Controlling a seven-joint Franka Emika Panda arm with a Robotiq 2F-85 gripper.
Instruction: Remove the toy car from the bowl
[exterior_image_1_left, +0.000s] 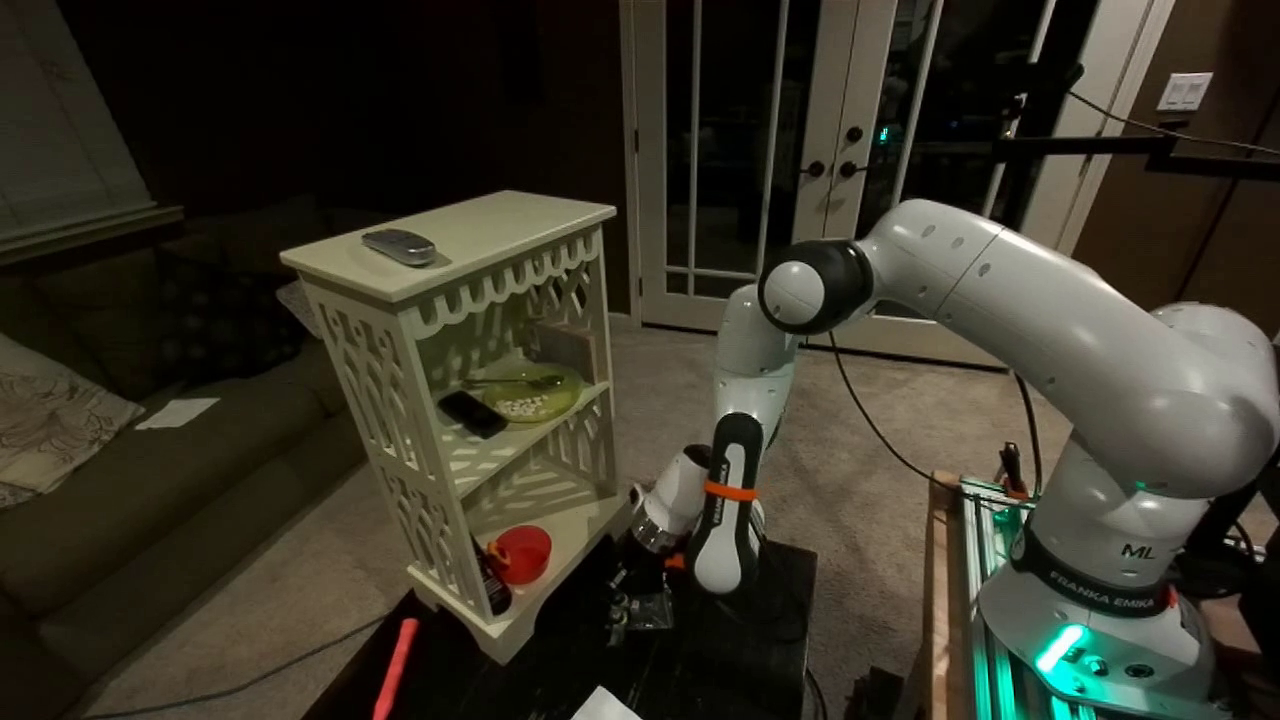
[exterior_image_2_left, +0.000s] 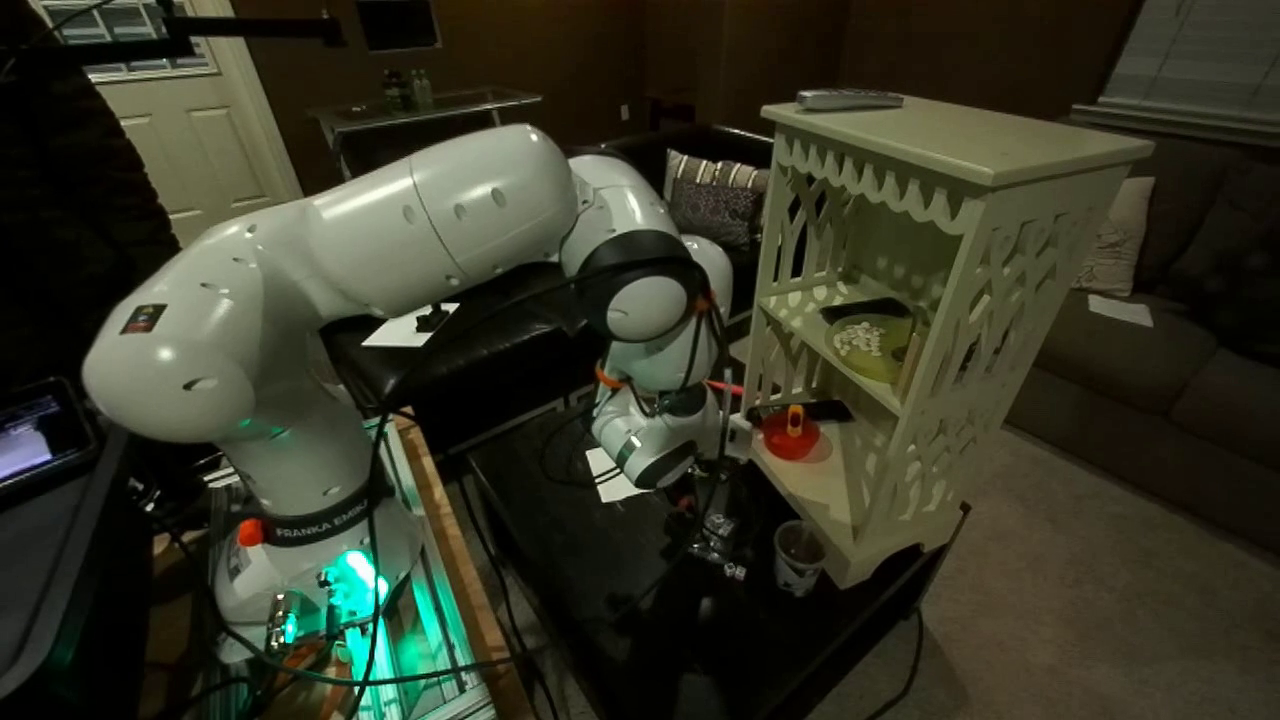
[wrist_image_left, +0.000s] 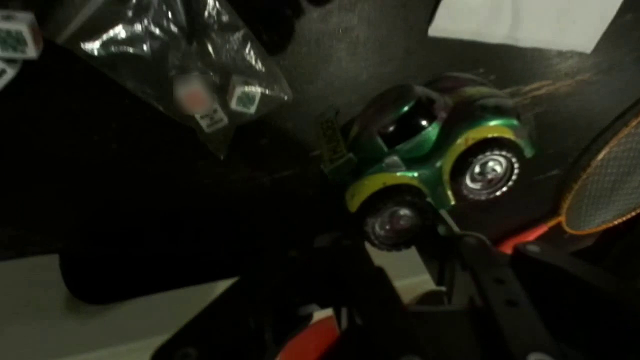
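Both exterior views showed the bowl (exterior_image_1_left: 527, 556) sitting low in the rack (exterior_image_1_left: 520, 225), but honestly only the wrist view clearly caught the toy car (wrist_image_left: 425, 150), held outside the rack with the gripper (wrist_image_left: 395, 230) clamped on one end.

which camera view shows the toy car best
The wrist view: the toy car appears large there, right of centre, with its green and yellow body and two wheels easy to recognise, though the picture is dark and slightly blurred. I can't make it out in both exterior views.
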